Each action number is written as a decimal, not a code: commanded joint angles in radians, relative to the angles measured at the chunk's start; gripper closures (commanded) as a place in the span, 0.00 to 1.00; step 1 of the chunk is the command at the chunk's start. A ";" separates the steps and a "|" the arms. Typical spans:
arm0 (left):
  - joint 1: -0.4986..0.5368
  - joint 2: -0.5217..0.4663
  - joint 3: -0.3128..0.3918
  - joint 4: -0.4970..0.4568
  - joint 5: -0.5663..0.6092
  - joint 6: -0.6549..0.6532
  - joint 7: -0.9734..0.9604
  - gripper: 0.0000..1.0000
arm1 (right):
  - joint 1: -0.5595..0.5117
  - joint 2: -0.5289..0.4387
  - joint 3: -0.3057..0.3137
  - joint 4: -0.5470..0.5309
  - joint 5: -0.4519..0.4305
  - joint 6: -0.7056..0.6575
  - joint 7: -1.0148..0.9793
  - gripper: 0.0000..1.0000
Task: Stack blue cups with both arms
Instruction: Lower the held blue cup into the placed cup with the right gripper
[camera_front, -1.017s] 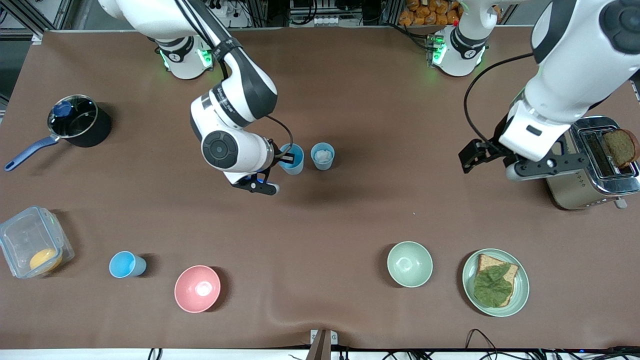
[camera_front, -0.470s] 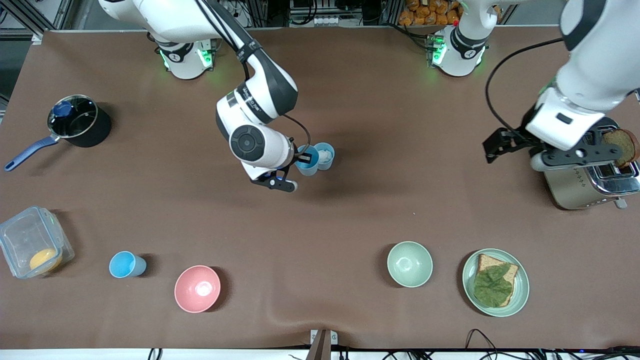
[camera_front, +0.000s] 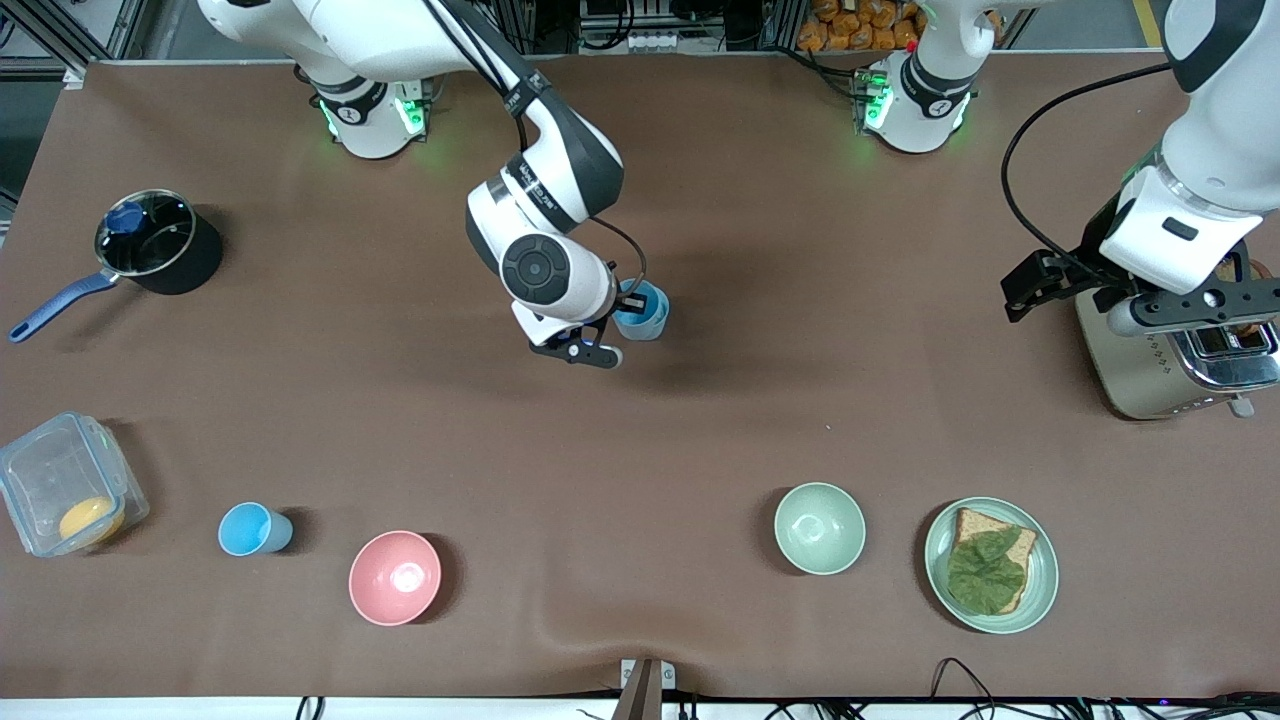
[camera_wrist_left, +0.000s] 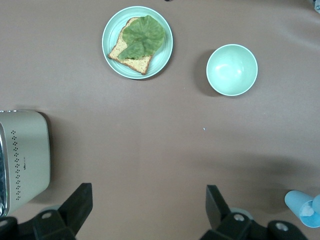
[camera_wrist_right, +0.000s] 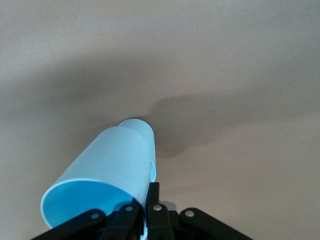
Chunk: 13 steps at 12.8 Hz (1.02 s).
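My right gripper (camera_front: 627, 304) is shut on the rim of a light-blue cup (camera_front: 642, 314) and holds it tilted over the spot where the paler grey-blue cup stands. The paler cup is hidden under it in the front view. In the right wrist view the fingers (camera_wrist_right: 152, 192) pinch the wall of the held cup (camera_wrist_right: 110, 165). Another blue cup (camera_front: 254, 528) stands upright near the front edge, toward the right arm's end. My left gripper (camera_front: 1035, 283) is open and empty, up over the table beside the toaster; it also shows in the left wrist view (camera_wrist_left: 147, 210).
A pink bowl (camera_front: 394, 577), a pale green bowl (camera_front: 819, 527) and a green plate (camera_front: 1040, 590) with bread and a leaf lie near the front edge. A dark pot (camera_front: 160, 245) and a clear box (camera_front: 62, 495) are at the right arm's end. The toaster (camera_front: 1160, 365) is at the left arm's end.
My right gripper carried its blue cup sideways until it came over the paler cup. My left arm drew back toward the toaster.
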<state>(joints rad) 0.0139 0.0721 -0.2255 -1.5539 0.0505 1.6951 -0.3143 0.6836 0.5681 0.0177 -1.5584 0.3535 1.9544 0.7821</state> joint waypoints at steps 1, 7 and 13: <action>0.008 -0.023 0.000 -0.009 -0.015 -0.026 0.020 0.00 | 0.020 -0.001 -0.012 -0.012 0.041 0.006 0.017 1.00; 0.008 -0.023 -0.005 -0.011 -0.015 -0.028 0.021 0.00 | 0.024 -0.016 -0.012 -0.014 0.042 -0.006 0.043 1.00; 0.009 -0.025 -0.002 -0.015 -0.015 -0.058 0.023 0.00 | 0.027 -0.045 -0.013 -0.014 0.042 -0.061 0.045 1.00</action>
<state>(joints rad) 0.0139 0.0714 -0.2276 -1.5546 0.0504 1.6514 -0.3143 0.6951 0.5502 0.0164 -1.5588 0.3750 1.9109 0.8125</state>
